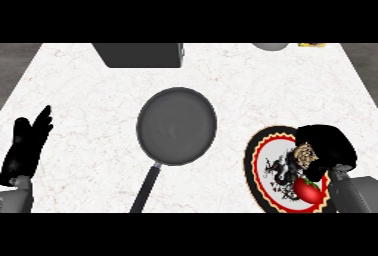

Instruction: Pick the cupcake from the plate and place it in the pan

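Where the desk is concerned: white marbled top [88, 85], filling the view from near to far, with dark floor showing past its left and right edges.
Pan: dark grey frying pan [177, 125] in the middle of the desk, bowl empty, its long black handle running toward the near edge and slightly left.
Plate: round plate [267, 150] with a black rim, a red band inside it and a white centre bearing a black pattern; it lies at the near right, well apart from the pan, to the pan's right.
Cupcake: cupcake [304, 153] with a brown, speckled top, on the right part of the plate, mostly hidden beneath the right hand; only a small patch shows.
Right hand: black right hand [328, 145] over the far right part of the plate, fingers curled round the cupcake, grey forearm coming in from the near right corner.
Red thing: glossy red item with a green bit, perhaps a tomato or strawberry [310, 191], on the near part of the plate, just beside the right forearm; cannot tell which.
Left hand: black left hand [26, 145] at the near left edge, resting, fingers straight and pointing far, holding nothing, well apart from the pan.
Far edge: dark grey box-like object [140, 54] left of centre; a pale rounded object [270, 46] and a small yellow item [311, 44] to the right, each cut off by the view.
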